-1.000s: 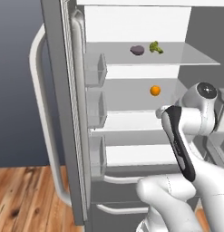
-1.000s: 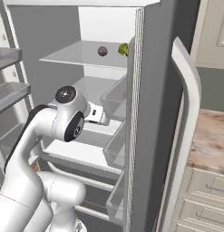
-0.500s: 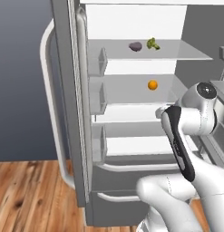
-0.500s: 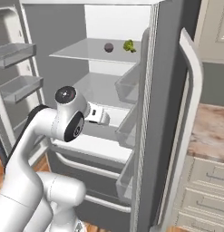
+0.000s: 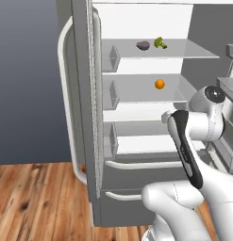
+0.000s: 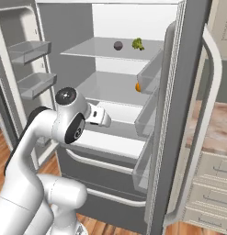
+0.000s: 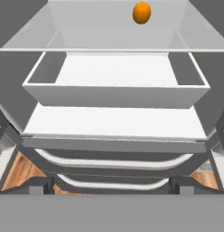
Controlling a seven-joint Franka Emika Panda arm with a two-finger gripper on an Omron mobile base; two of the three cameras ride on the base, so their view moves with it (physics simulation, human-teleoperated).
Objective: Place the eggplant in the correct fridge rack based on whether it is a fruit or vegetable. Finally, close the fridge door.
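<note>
- On the fridge rack [image 5: 193,51], top shelf, sits the eggplant [image 5: 143,45]; broccoli [image 5: 160,43] just beside it at 3 o'clock.
- Orange [image 5: 159,84] one shelf down, at 5 o'clock from eggplant.
- Gripper [image 7: 111,186] out in front of the shelves, fingers apart, holding nothing.
- Placement looks done; fridge door [image 5: 87,94] open, closing left.

Fridge rack [image 6: 94,47]: topmost inner shelf, both fridge doors open.
Eggplant [image 6: 118,45]: on the fridge rack, about halfway back.
Broccoli [image 6: 138,44]: just right of the eggplant, apart.
Orange [image 6: 138,86]: one shelf below the fridge rack, partly behind a door bin.
</note>
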